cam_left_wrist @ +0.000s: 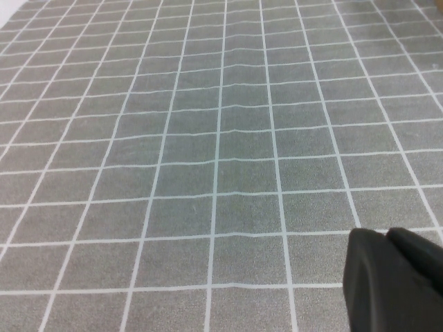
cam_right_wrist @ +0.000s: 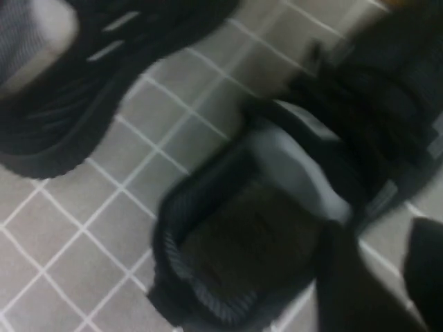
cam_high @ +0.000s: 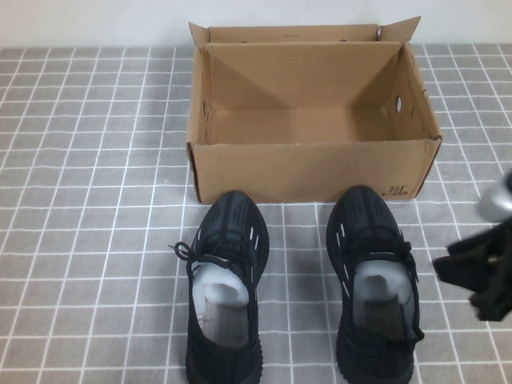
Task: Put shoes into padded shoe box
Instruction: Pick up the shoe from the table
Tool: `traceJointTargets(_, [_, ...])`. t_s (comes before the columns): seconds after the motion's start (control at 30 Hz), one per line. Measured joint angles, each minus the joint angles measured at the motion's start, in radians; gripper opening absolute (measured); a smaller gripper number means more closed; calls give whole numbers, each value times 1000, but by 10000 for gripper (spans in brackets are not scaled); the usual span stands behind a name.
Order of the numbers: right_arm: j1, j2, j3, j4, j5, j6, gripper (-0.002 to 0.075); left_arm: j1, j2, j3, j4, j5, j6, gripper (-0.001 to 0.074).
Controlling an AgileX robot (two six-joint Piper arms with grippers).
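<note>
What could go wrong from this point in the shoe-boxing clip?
1. The right gripper sits beside the right shoe, not over it; a side approach might push the shoe rather than grip it.
2. Both shoes, including the left shoe, stand close to the box front wall, so a low lift may catch the toe on it.
3. The left gripper is over bare table, away from the shoes.

A black shoe (cam_right_wrist: 277,228) filled the middle of the frame, its opening showing pale stuffing. A second black shoe (cam_right_wrist: 83,83) with short white stripes lay at the upper left. Dark tips of the right claw (cam_right_wrist: 381,283) sat at lower right over the gray gridded bench (cam_right_wrist: 62,235).
</note>
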Motion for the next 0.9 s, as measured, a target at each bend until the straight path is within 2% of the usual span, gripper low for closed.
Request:
traceJointTargets(0.03, [31,14,-13,-32,-19,0,382,0,0,0,0,0,0,-6])
traceJointTargets(0.1, [86,43,-32,-103,-49,0,438,0,0,0,0,0,0,-6])
traceJointTargets(0.33, [247,165,-57,-264,-225,0,442,0,0,0,0,2,0,-6])
traceJointTargets(0.5, [251,260,-57,-315,-387,2,441,0,0,0,0,2,0,-6])
traceJointTargets(0.57, [251,292,-57,-317,-408,10,401,0,0,0,0,2,0,-6])
traceJointTargets(0.6, [251,302,-57,-317,-410,12,344,0,0,0,0,2,0,-6])
traceJointTargets(0.67, [251,310,-57,-310,-409,14,187,0,0,0,0,2,0,-6])
traceJointTargets(0.73, [251,310,-57,-281,-402,20,-7,0,0,0,0,2,0,-6])
traceJointTargets(0.9, [251,310,-121,-250,-262,29,-6,0,0,0,0,2,0,-6])
